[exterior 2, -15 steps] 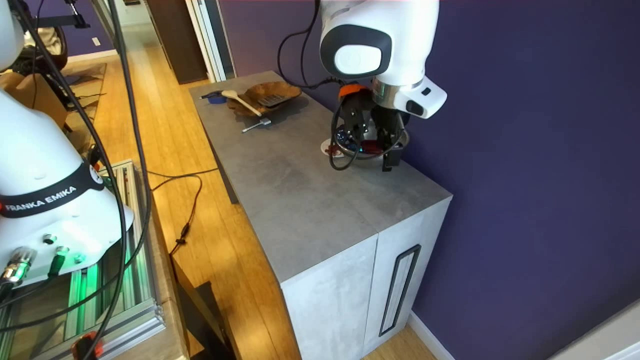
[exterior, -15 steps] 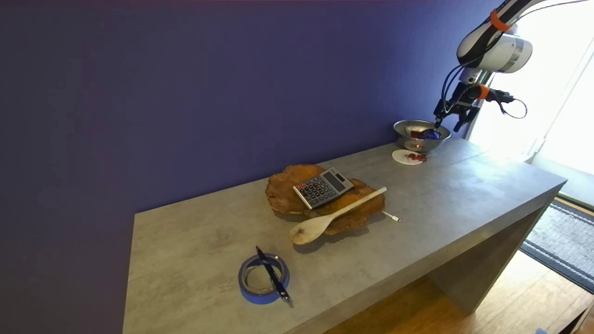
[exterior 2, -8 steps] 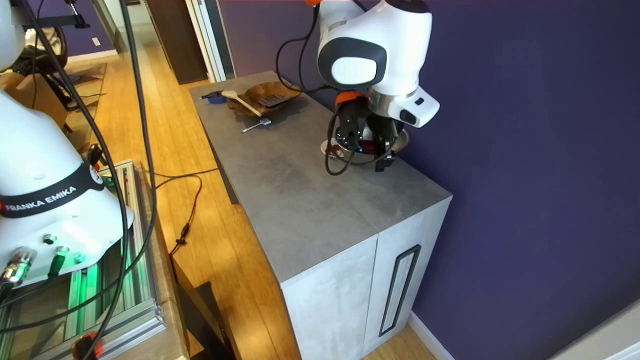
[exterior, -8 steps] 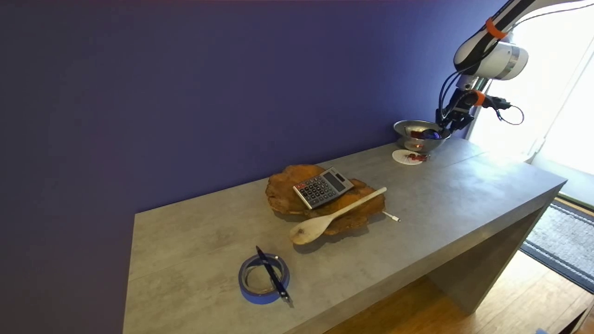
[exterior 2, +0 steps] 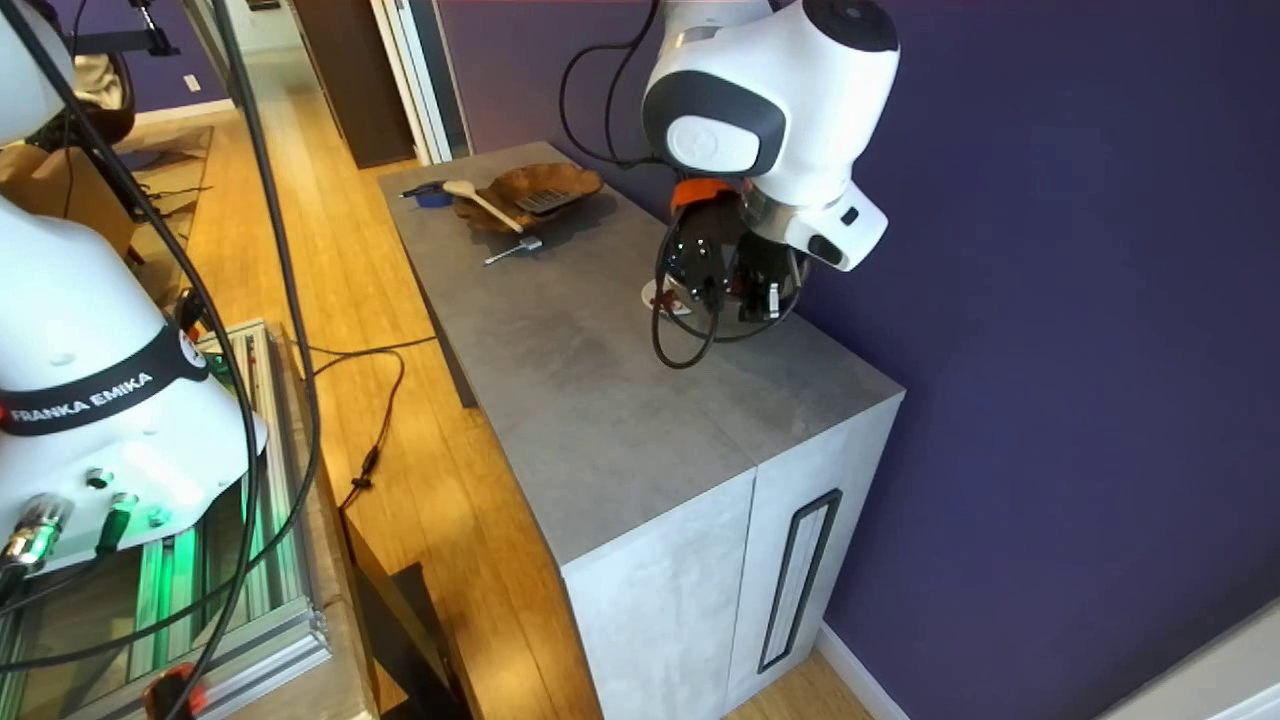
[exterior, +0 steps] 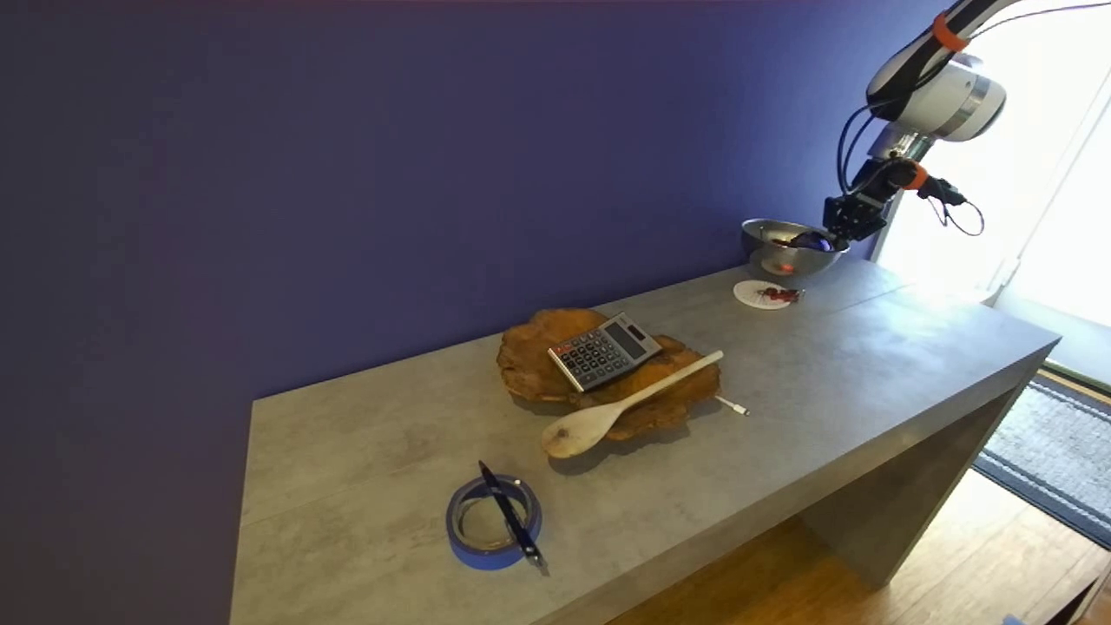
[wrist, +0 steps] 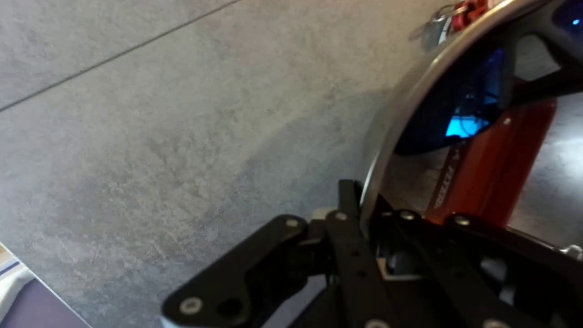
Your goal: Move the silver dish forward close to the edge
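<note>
The silver dish is a shiny metal bowl near the wall at the far end of the grey tabletop. It holds dark sunglasses and a red object. My gripper is shut on its rim, one finger outside and one inside. The same grip of the gripper shows from afar; the bowl seems lifted slightly there. A shadow lies under it in the wrist view. The arm hides much of the bowl in an exterior view. The tabletop's long edge runs opposite the wall.
Beside the bowl lies a flat white disc with red bits on it. Further along are a brown wooden board bearing a calculator and wooden spoon, plus blue tape under a pen. The purple wall borders the table.
My gripper has come down to the bowl's rim and shut on it. Over the last half second the arm has risen a little, and the bowl has moved slightly up with it.
</note>
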`<control>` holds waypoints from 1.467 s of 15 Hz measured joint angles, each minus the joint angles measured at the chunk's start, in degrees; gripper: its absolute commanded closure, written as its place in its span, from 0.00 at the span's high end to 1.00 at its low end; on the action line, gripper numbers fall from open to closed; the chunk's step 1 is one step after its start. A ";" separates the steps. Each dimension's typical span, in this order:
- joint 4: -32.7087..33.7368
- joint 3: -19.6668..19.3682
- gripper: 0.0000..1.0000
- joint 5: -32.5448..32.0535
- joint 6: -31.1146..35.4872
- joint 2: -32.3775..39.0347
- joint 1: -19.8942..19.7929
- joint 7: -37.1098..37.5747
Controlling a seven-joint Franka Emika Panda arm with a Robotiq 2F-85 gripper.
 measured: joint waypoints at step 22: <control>-27.67 -15.27 0.02 -16.62 -2.58 -26.02 6.92 -25.13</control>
